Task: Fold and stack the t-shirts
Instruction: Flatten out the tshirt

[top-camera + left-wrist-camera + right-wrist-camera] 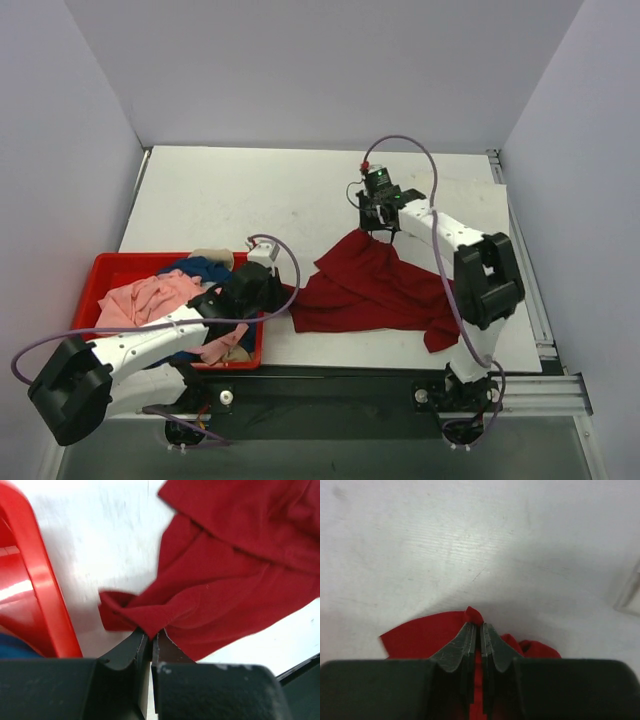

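Between the tips of the left claw [150, 632], jaws drawn nearly together, clamped on a bunched corner of the dark red t-shirt [225, 580]; cloth gathered into a tight fold right at the tips, then spreading ahead of the claw and off to its right across the white table [110, 540]; just left of the same tips, apart from the pinched corner, the upright wall of the red bin [45, 605]. Seen from above, behind and to the left of this claw, inside the bin: a loose heap of a pink t-shirt [150, 295], a blue t-shirt [205, 268] and a beige t-shirt [212, 256], with the left arm reaching across the heap. At the right claw [480, 625], jaws pressed close, a thin ridge of the same dark red cloth caught between them and poking up just past the tips; ahead of this claw, bare table only; behind it and to both sides, red cloth. From above, garment strung between the two claws: far edge peaked at the right claw, near left corner at the left claw, body crumpled and creased on the table between them; one end trailing toward the near table edge beside the right arm. Small white tag: cannot tell, not seen in any view.
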You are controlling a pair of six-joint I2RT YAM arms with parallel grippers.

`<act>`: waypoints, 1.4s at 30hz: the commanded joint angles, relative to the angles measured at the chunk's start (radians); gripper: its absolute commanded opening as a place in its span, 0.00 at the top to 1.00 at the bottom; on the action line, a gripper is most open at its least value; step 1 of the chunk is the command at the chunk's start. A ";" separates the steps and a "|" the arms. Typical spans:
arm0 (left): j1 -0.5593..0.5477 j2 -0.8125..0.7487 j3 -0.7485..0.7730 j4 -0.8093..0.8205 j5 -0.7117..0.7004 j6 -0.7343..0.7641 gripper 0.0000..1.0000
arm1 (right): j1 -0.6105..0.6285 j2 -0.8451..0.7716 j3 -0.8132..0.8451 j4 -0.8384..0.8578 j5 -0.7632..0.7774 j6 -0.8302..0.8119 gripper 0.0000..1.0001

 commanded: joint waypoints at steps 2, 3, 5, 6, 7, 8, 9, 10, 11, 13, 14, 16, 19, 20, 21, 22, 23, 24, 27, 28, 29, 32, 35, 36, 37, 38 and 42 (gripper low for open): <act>0.063 -0.010 0.179 0.011 0.033 0.110 1.00 | -0.006 -0.361 -0.010 -0.078 0.077 0.010 1.00; 0.070 -0.014 0.211 -0.020 0.030 0.121 1.00 | -0.005 -0.409 -0.013 -0.089 0.090 0.009 1.00; 0.093 -0.033 0.283 -0.057 0.021 0.151 1.00 | -0.005 -0.556 -0.015 -0.112 0.123 0.001 1.00; 0.101 -0.041 0.303 -0.070 0.021 0.159 1.00 | -0.005 -0.608 -0.013 -0.118 0.133 -0.002 1.00; 0.110 -0.062 0.323 -0.083 0.018 0.171 1.00 | -0.005 -0.656 -0.012 -0.129 0.149 -0.003 1.00; 0.124 -0.078 0.361 -0.107 0.012 0.177 1.00 | -0.006 -0.750 -0.006 -0.130 0.157 -0.014 1.00; 0.133 -0.092 0.375 -0.117 0.009 0.182 1.00 | -0.006 -0.794 0.002 -0.133 0.165 -0.020 1.00; 0.141 -0.124 0.394 -0.127 0.001 0.193 1.00 | -0.005 -0.834 0.011 -0.149 0.176 -0.029 1.00; 0.154 -0.141 0.423 -0.152 -0.004 0.199 1.00 | -0.006 -0.900 0.028 -0.159 0.194 -0.046 1.00; 0.164 -0.188 0.457 -0.178 -0.025 0.214 1.00 | -0.009 -0.975 0.082 -0.190 0.222 -0.068 1.00; 0.168 -0.205 0.486 -0.205 -0.034 0.219 1.00 | -0.008 -0.994 0.100 -0.201 0.249 -0.091 1.00; 0.178 -0.250 0.515 -0.230 -0.056 0.234 1.00 | -0.011 -1.021 0.166 -0.244 0.268 -0.109 1.00; 0.178 -0.311 0.569 -0.273 -0.079 0.250 1.00 | -0.008 -1.093 0.223 -0.276 0.260 -0.128 1.00; 0.179 -0.326 0.579 -0.290 -0.083 0.253 1.00 | -0.009 -1.110 0.230 -0.278 0.254 -0.128 1.00; 0.178 -0.343 0.598 -0.299 -0.090 0.257 1.00 | -0.009 -1.127 0.234 -0.278 0.242 -0.125 1.00; 0.179 -0.374 0.606 -0.305 -0.097 0.259 1.00 | -0.009 -1.158 0.243 -0.278 0.236 -0.125 1.00; 0.179 -0.389 0.612 -0.316 -0.105 0.260 1.00 | -0.009 -1.170 0.246 -0.278 0.233 -0.125 1.00; 0.178 -0.405 0.618 -0.321 -0.125 0.260 1.00 | -0.008 -1.181 0.247 -0.279 0.228 -0.128 1.00; 0.178 -0.448 0.612 -0.324 -0.149 0.263 1.00 | -0.008 -1.202 0.225 -0.279 0.223 -0.123 1.00; 0.179 -0.445 0.600 -0.330 -0.152 0.262 1.00 | -0.008 -1.207 0.191 -0.279 0.225 -0.112 1.00; 0.179 -0.439 0.590 -0.333 -0.156 0.260 1.00 | -0.008 -1.205 0.162 -0.279 0.229 -0.105 1.00; 0.179 -0.416 0.520 -0.339 -0.211 0.242 1.00 | -0.009 -1.202 0.009 -0.273 0.286 -0.051 1.00; 0.185 -0.396 0.422 -0.356 -0.318 0.219 1.00 | -0.012 -1.175 -0.192 -0.261 0.418 0.019 0.97; 0.191 -0.388 0.396 -0.359 -0.339 0.204 1.00 | -0.026 -1.161 -0.246 -0.247 0.439 0.036 0.94; 0.194 -0.385 0.373 -0.356 -0.341 0.196 1.00 | -0.038 -1.121 -0.288 -0.239 0.456 0.055 0.91; 0.201 -0.382 0.316 -0.353 -0.334 0.187 1.00 | -0.061 -1.092 -0.323 -0.232 0.464 0.085 0.82; 0.204 -0.360 0.193 -0.318 -0.216 0.144 1.00 | -0.132 -0.934 -0.426 -0.207 0.380 0.151 0.52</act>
